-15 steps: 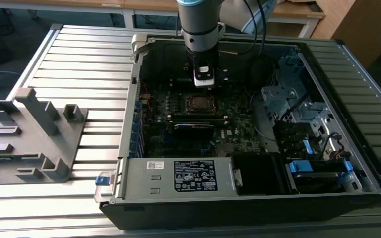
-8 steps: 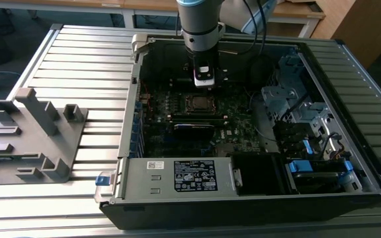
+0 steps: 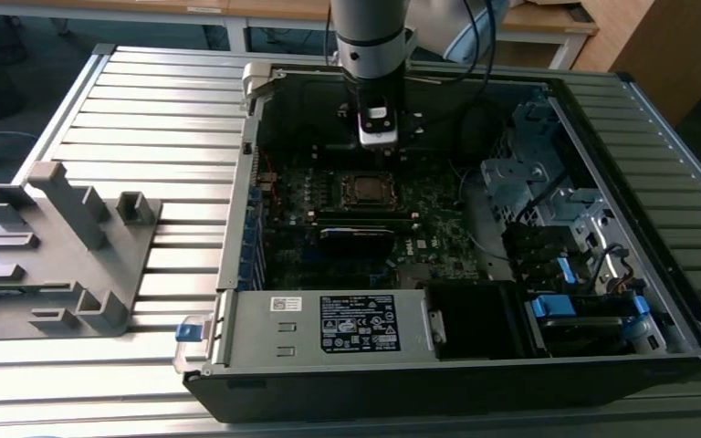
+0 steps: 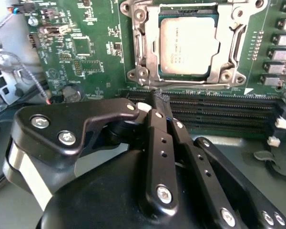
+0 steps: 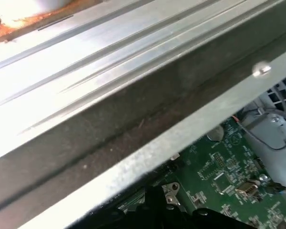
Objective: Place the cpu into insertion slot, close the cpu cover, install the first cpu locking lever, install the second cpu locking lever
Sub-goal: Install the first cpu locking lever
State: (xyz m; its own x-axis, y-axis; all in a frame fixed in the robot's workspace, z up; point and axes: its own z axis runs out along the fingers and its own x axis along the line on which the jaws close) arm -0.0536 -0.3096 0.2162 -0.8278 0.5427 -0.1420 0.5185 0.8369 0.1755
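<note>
Hand point(image 4: 161, 102) fingers together, empty, cpu point(image 4: 188, 45) seated just beyond

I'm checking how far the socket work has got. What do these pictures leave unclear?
- Cpu cover: its far edge is cut off by the frame in the second wrist view.
- Levers latched or not: too small in the exterior view.
- Gripper: the fingers' tips overlap against the dark memory slots.
- Cpu: seated, print unreadable.

Open computer case point(image 3: 448, 365) on slatted table point(image 3: 143, 119) – grey fixture point(image 3: 52, 246), blue latches point(image 3: 570, 306)
</note>
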